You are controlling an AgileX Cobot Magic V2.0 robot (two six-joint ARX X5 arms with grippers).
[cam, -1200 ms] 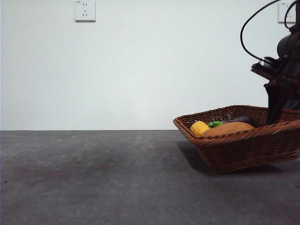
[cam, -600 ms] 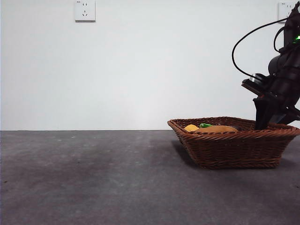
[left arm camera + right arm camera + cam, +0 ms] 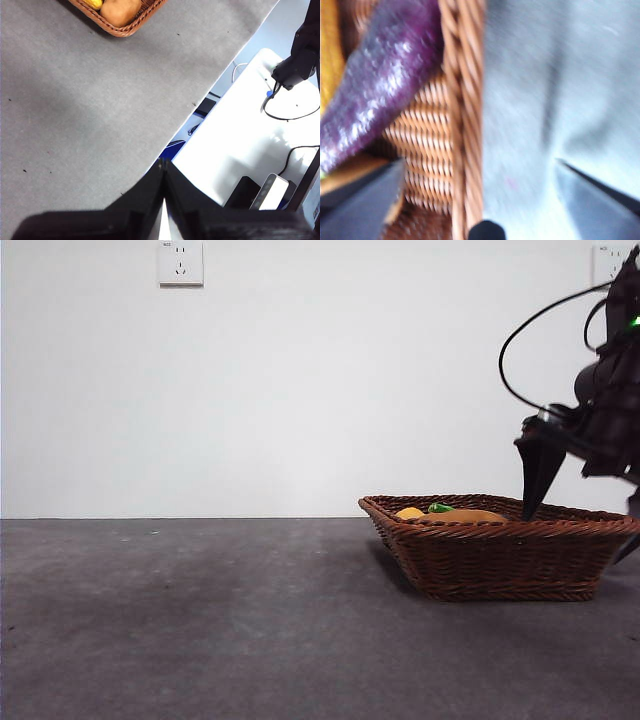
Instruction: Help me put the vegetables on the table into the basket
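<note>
1. Black jaws first: your right gripper [image 3: 480, 195] is spread wide, holding nothing, straddling the braided rim of the dark reddish-brown woven wicker basket [image 3: 500, 560], one jaw inside and one out over the table. In the front view that gripper [image 3: 580, 510] hangs at the basket's right end, with one dark jaw tip pointing down just above the rim.

2. Left gripper [image 3: 163, 195] is pressed shut on nothing, parked well away from the basket, near the table edge. It's just waiting.

3. Veggies look all in. The slim dark purple eggplant [image 3: 375, 85] lies right beside the rim on the inside, long axis running roughly along that rim, its green cap [image 3: 439, 508] peeking over the edge in the front view. The big tan-brown potato [image 3: 465, 516] and the small yellow oval piece [image 3: 408, 512] sit in there too, yellow one closest to the basket's left end.

4. I can't spot anything left out on the rough dark grey table [image 3: 200, 620], so I'd say the job's basically done.

5. The relation that matters: the rim sits between your open right jaws, eggplant on the inner side. I'd go straight up so a jaw doesn't snag the wicker and drag the basket.
</note>
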